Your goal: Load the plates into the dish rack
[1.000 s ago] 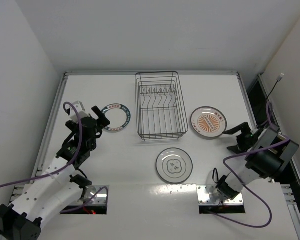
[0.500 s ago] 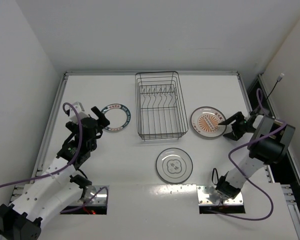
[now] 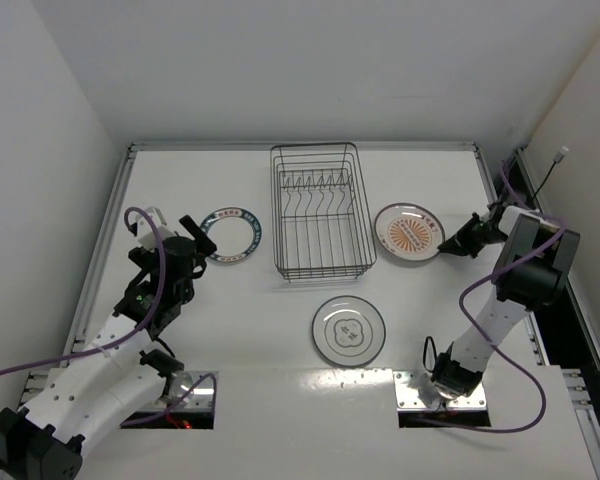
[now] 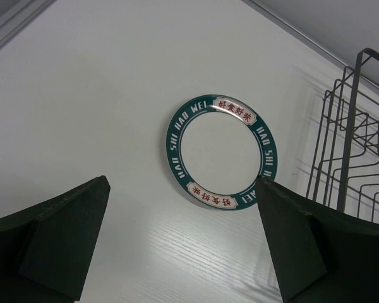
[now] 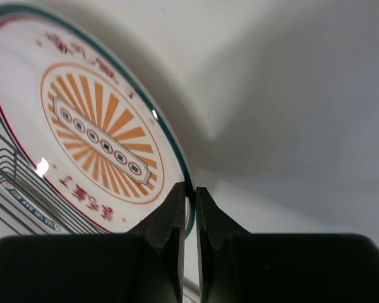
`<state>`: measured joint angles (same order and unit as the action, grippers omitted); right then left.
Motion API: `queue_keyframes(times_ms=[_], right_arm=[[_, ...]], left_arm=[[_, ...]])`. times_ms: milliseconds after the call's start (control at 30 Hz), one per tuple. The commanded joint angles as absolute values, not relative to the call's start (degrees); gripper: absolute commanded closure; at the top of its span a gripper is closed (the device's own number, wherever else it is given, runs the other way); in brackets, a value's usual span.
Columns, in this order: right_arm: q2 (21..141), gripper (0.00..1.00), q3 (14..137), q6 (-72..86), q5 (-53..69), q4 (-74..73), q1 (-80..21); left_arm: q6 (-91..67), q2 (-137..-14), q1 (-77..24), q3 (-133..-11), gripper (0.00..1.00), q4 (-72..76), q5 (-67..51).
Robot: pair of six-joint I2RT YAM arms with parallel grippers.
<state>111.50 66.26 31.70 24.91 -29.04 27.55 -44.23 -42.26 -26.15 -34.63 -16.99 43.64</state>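
right pincer (image 5: 188, 193) just clamped onto orange plate (image 3: 406, 231), 3 o'clock rim; plate nudged toward dish rack (image 3: 325, 277) | left pincer (image 3: 201, 234) spread | I hold plate one, none racked

The left gripper (image 4: 182, 184) hangs over the white table (image 4: 95, 88), its 2 fingers (image 4: 60, 233) spread wide. Beyond them a dark-rimmed plate (image 4: 220, 153) lies flat. The rack (image 4: 350, 148) stands just right of it, not touching.
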Motion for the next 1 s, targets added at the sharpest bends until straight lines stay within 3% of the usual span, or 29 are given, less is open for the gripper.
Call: queue_keyframes(times_ms=[0, 100, 167, 267, 433, 467, 633, 867, 967], right_arm=[[112.85, 0.98, 69.79, 29.27, 23.55, -32.77, 26.20], [114.16, 0.91, 72.32, 27.08, 23.55, -34.36, 25.50], [115.48, 0.76, 73.47, 26.02, 23.55, -36.20, 25.49], [117.24, 0.65, 76.28, 24.44, 23.55, -39.10, 25.49], [121.63, 0.62, 81.82, 23.20, 24.08, -43.06, 24.96], [122.42, 0.64, 82.78, 22.07, 24.08, -43.68, 24.96], [127.70, 0.98, 90.96, 19.95, 24.79, -50.18, 24.96], [122.02, 1.00, 85.01, 18.37, 26.10, -46.07, 25.49], [114.29, 1.00, 73.00, 19.77, 26.10, -39.13, 24.88]], left_arm=[[-45.00, -41.66, -25.66, -35.59, 0.00, -18.10, 45.44], [-45.00, -41.13, -25.66, -35.60, 0.00, -18.63, 46.14], [-45.00, -41.13, -25.66, -35.60, 0.00, -18.63, 46.67], [-45.00, -41.13, -25.66, -36.12, 0.00, -19.25, 47.19], [-45.53, -41.13, -25.66, -36.12, 0.00, -19.25, 47.20], [-45.53, -41.13, -25.66, -36.12, 0.00, -19.25, 47.20], [-45.53, -41.13, -25.66, -36.12, 0.00, -19.78, 47.72], [-45.53, -41.13, -25.66, -36.65, 0.00, -19.78, 47.72], [-46.05, -41.13, -25.66, -36.65, 0.00, -20.30, 47.72]])
